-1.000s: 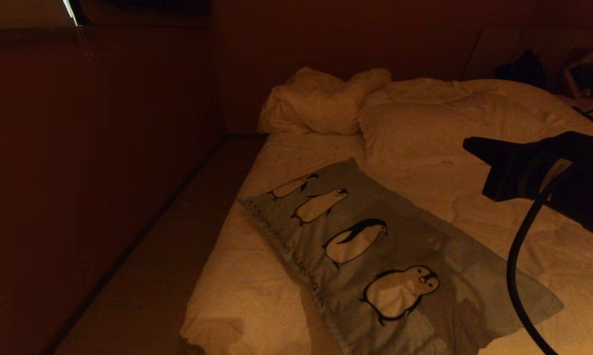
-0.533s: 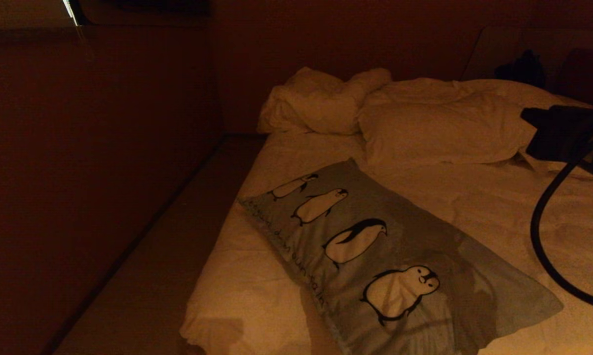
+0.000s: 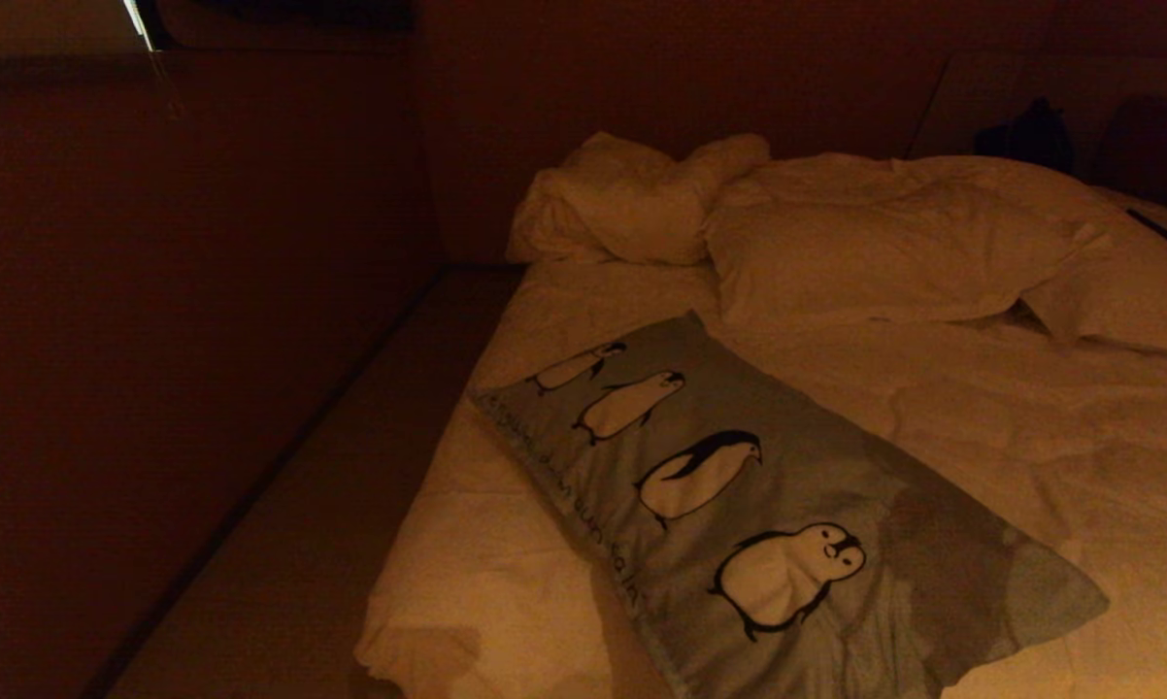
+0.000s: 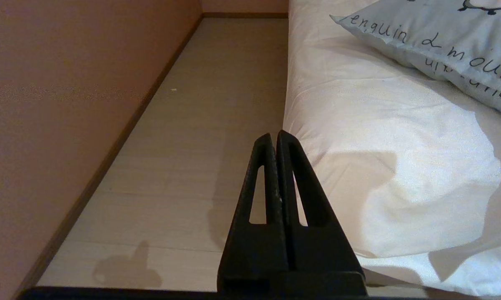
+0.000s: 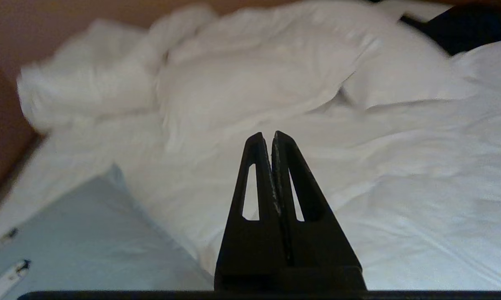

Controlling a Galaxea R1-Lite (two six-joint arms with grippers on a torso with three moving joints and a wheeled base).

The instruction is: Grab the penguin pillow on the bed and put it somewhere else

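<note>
The bed (image 3: 982, 417) filled most of the head view, its cream-white duvet wrinkled and running back to a dark wall. Beside it on the robot's left lay a strip of pale floor (image 3: 283, 544), with a dark wall panel beyond. At the head of the bed lay the plain white pillows (image 3: 875, 252), and to their left a crumpled bundle of white bedding (image 3: 632, 199). The penguin pillow (image 3: 739, 505) lay flat and askew on the duvet near the bed's left edge, its four printed penguins facing up and its line of text running along the side nearest the floor; nothing touched it. Neither arm showed in the head view. In the left wrist view the left gripper (image 4: 274, 135) hung over the floor just beside the bed's edge, its fingers pressed together and empty. In the right wrist view the right gripper (image 5: 268, 135) was above the duvet, pointing toward the white pillows, its fingers likewise closed on nothing, with the penguin pillow's corner off to one side.
</note>
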